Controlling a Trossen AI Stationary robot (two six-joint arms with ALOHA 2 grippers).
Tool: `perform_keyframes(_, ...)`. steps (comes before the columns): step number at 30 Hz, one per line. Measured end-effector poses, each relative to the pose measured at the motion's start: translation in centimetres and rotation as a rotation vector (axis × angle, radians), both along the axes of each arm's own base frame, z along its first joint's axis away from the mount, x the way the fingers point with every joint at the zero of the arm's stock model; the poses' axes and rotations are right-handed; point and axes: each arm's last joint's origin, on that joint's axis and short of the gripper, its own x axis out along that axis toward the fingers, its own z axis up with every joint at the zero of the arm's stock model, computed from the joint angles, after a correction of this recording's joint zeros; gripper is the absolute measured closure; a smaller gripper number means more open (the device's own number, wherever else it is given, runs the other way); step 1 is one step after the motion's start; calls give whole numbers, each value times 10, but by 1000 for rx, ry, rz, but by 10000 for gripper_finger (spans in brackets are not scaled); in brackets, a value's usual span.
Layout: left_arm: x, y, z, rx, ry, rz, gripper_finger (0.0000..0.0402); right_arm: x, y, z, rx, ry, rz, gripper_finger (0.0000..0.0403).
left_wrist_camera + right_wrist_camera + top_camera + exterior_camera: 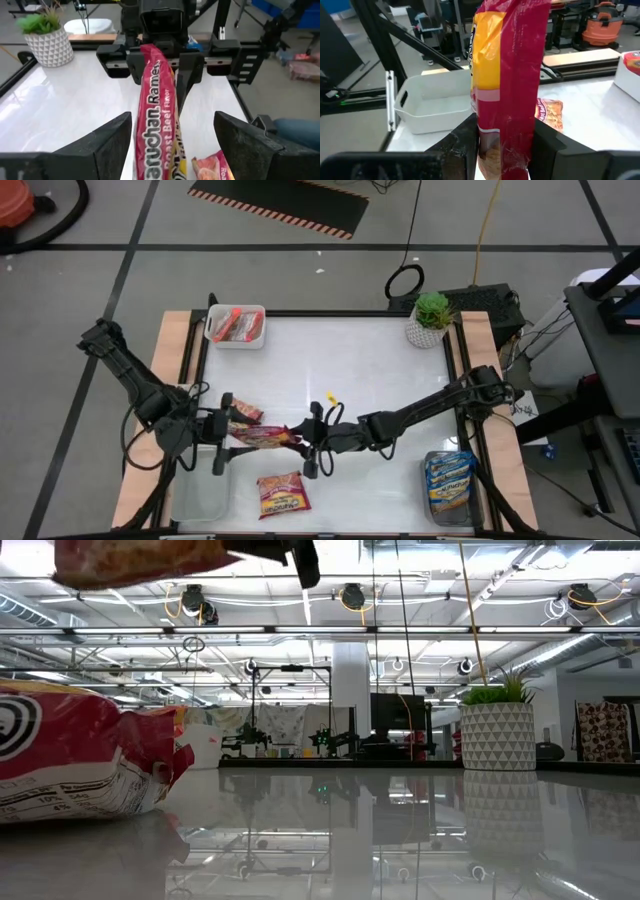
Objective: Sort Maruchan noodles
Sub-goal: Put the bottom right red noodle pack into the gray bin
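Plant: I see a potted plant [431,319] in a white patterned pot at the table's far right corner.
Bins: an empty white bin [432,107], near left; clear bin [449,486], near right.
Floor: a striped hazard mat [280,206].

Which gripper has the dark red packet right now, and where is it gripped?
The right gripper pinches the dark red Maruchan packet at its end edge; the left gripper stands open around the other end.

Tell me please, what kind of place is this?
Probably a robotics lab or workshop. A white table framed by rails stands on a grey floor with taped lines, a hazard-striped mat lies behind it, and the low view shows ceiling strip lights and equipment racks.
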Motion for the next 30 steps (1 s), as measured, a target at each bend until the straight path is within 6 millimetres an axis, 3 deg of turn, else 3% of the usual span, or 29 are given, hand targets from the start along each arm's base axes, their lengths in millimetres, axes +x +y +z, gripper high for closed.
perform_keyframes(9, -3, 7, -13, 38, 123, 40, 126, 4, -3, -3, -30, -22, 6, 291)
perform_keyframes(23, -6, 11, -9, -20, 118, 35, 257, 4, -3, -1, -99, -35, -4, 291)
perform_keyframes(30, -8, 8, -9, -27, 128, 8, 287, 4, -3, -2, -121, -29, 6, 291)
